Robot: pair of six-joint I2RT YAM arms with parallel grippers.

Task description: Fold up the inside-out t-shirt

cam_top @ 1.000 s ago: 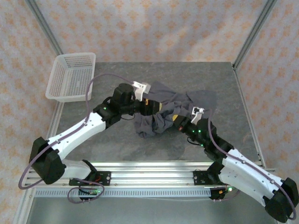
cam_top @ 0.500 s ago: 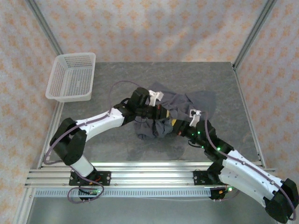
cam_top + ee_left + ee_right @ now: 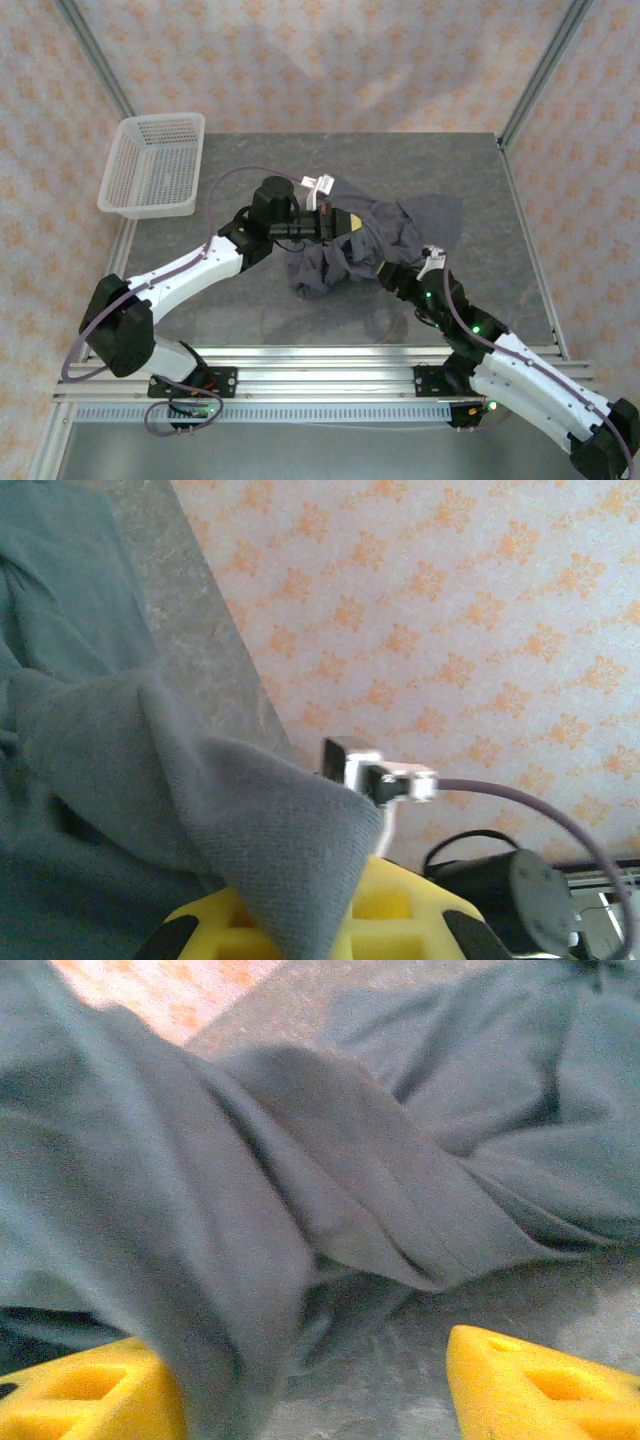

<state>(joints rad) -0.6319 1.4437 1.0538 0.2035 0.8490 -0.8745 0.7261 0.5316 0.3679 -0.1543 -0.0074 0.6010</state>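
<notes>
Crumpled inside-out t-shirt (image 3: 392,232) mid-tabletop (image 3: 470,160), long axis 8-to-2 o'clock, flatter end toward 2. Left claw (image 3: 350,220) pinching raised fold, 10 o'clock edge. Right claw (image 3: 320,1380) spread wide, 5 o'clock edge.

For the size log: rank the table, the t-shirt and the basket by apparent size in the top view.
1. table, clearly largest.
2. t-shirt, even bunched up.
3. basket.
</notes>
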